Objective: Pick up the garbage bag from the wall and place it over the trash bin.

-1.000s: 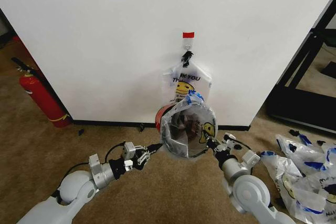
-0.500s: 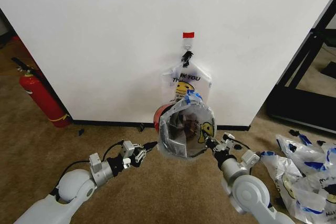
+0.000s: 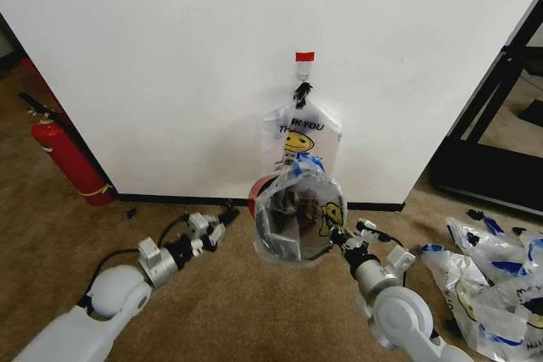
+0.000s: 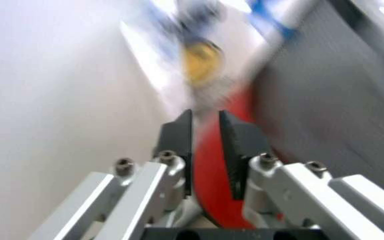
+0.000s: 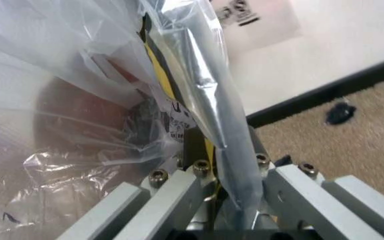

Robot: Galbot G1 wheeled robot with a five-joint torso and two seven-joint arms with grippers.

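Clearly in the covering step, judging from the head view: the garbage bag (image 3: 297, 214) off the wall (image 3: 170, 57) and ballooned around the trash bin (image 3: 261, 186), low on the carpet floor (image 3: 212, 311) by the skirting, with just a sliver of the red base peeking out behind the plastic. Right hand (image 3: 343, 237) at the bag's near right edge, touching it. Left hand (image 3: 222, 219) to the bag's left, apart from it, carrying nothing. A second printed bag (image 3: 299, 135) hanging from the hook above; loose bags (image 3: 484, 269) heaped on the floor to the right, well apart.

From the left wrist: left hand (image 4: 206, 145) with fingers only a narrow slit apart and nothing between them, aimed at the red of the bin (image 4: 212, 200) just ahead; blurred yellow print beyond.

From the right wrist: right hand (image 5: 219, 150) clamped on a twisted fold of the bag (image 5: 78, 60), film billowing over a dark reddish shape, probably the bin.

Next, most likely: spread the mouth wider and seat the rim evenly. Calls for a second grip on the free left edge, opposite the right one, and a gentle pull, since thin film tears or slips easily.
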